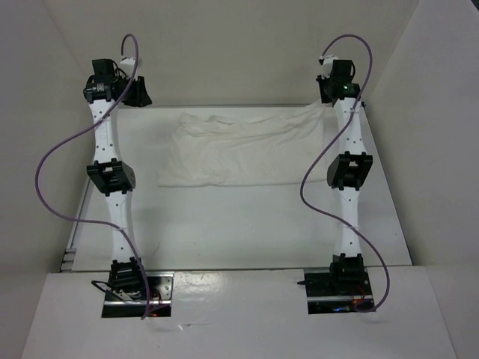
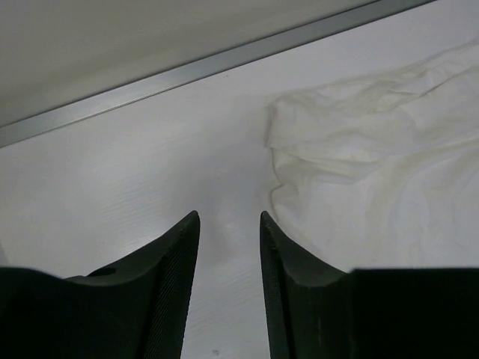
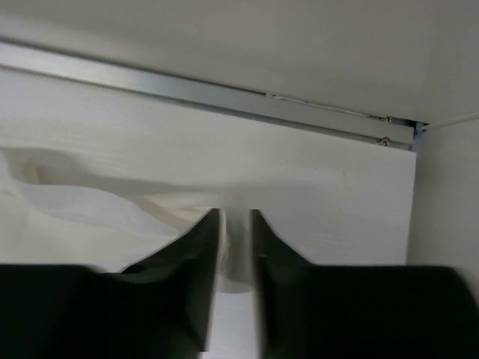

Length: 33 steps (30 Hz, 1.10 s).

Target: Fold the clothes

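The clothes (image 1: pixel 243 149), one wrinkled white garment, lie spread across the far middle of the table. In the left wrist view the clothes (image 2: pixel 374 164) are to the right of my left gripper (image 2: pixel 230 217), which hangs open over bare table with nothing between its fingers. That left gripper (image 1: pixel 138 93) is at the far left, beside the garment's left edge. My right gripper (image 1: pixel 328 93) is at the garment's far right corner. In its wrist view the right gripper (image 3: pixel 236 213) stands narrowly open, with a blurred fold of the clothes (image 3: pixel 75 217) between its fingers.
A metal rail (image 2: pixel 187 71) runs along the table's far edge under the back wall; the same rail (image 3: pixel 224 93) ends at the right side wall (image 3: pixel 449 224). White walls close in the table on three sides. Both arm bases (image 1: pixel 138 288) sit at the near edge.
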{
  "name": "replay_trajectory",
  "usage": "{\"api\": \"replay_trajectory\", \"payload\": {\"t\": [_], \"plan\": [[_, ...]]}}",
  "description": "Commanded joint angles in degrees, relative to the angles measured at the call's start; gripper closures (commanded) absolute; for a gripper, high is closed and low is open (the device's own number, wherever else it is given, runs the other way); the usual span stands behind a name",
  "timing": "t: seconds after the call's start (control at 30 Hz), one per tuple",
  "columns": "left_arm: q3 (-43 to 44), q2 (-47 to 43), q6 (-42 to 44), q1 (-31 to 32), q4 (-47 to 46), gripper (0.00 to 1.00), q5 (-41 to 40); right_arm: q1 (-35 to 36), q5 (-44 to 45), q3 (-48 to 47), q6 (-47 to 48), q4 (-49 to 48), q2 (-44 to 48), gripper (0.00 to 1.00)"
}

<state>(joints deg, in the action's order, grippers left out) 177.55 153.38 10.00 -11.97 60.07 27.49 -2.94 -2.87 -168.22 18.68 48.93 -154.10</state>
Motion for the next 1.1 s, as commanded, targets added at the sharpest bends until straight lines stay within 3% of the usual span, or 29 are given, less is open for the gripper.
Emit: {"api": "replay_trajectory", "payload": {"t": [0.0, 0.03, 0.07, 0.1, 0.13, 0.17, 0.3, 0.4, 0.47, 0.53, 0.57, 0.7, 0.8, 0.97, 1.07], "plan": [[1.9, 2.3, -3.8, -0.3, -5.6, 0.54, 4.8, 2.6, 8.2, -6.9, -2.9, -6.0, -3.1, 0.71], [1.9, 2.3, -4.5, -0.3, -5.6, 0.44, 5.4, 2.6, 9.6, -8.2, -3.6, -6.6, -3.1, 0.48], [1.9, 2.3, -4.5, -0.3, -5.6, 0.4, 6.1, 3.5, 11.3, -8.8, -4.3, -6.7, -3.8, 0.18], [1.9, 2.3, -4.5, -0.3, -4.4, 0.39, 6.1, 4.2, 13.1, -8.8, -5.0, -6.7, -3.8, 0.05], [1.9, 2.3, -3.8, -0.3, -3.6, 0.36, 6.1, 4.2, 15.5, -8.8, -5.0, -6.7, -2.7, 0.02], [1.9, 1.4, -3.8, -0.9, -1.7, 0.28, 6.1, 4.2, 16.2, -7.7, -5.7, -6.7, -1.7, 0.02], [1.0, -2.3, 0.7, -2.0, 6.7, 0.26, 6.1, 4.7, 17.0, 1.5, -7.0, -5.7, 7.4, 0.02], [-4.5, -6.2, 5.5, -3.6, 14.4, 0.26, 10.7, 4.2, 11.3, 8.7, -7.0, -3.8, 17.4, 0.01], [-18.6, -12.8, 5.6, -5.1, 14.5, 0.26, 13.5, 4.2, 8.2, 16.3, -7.0, -1.9, 24.6, 0.01], [-30.3, -18.2, 11.3, -5.6, 14.5, 0.26, 13.6, 4.2, 7.5, 24.7, -6.4, -1.3, 28.9, 0.01], [-39.3, -22.6, 12.3, -5.6, 13.9, 0.26, 11.0, 4.2, 7.5, 28.0, -5.5, -1.3, 33.5, 0.01], [-60.8, -33.0, 13.4, -5.0, 8.3, 0.26, 4.5, 4.2, 9.5, 54.7, -2.5, -8.0, 46.8, 0.01], [-75.8, -39.2, 10.8, -2.9, 3.0, 0.26, -0.9, 4.7, 10.1, 66.5, -0.6, -10.4, 54.2, 0.01], [-89.6, -40.4, 5.8, -0.2, -2.8, 0.27, -0.3, 2.9, 8.2, 79.2, 0.0, -11.7, 58.9, 0.01], [-91.9, -39.7, 2.0, 0.4, -6.9, 0.27, -1.0, 1.2, 6.6, 83.8, 0.0, -12.3, 60.1, 0.01]]}}
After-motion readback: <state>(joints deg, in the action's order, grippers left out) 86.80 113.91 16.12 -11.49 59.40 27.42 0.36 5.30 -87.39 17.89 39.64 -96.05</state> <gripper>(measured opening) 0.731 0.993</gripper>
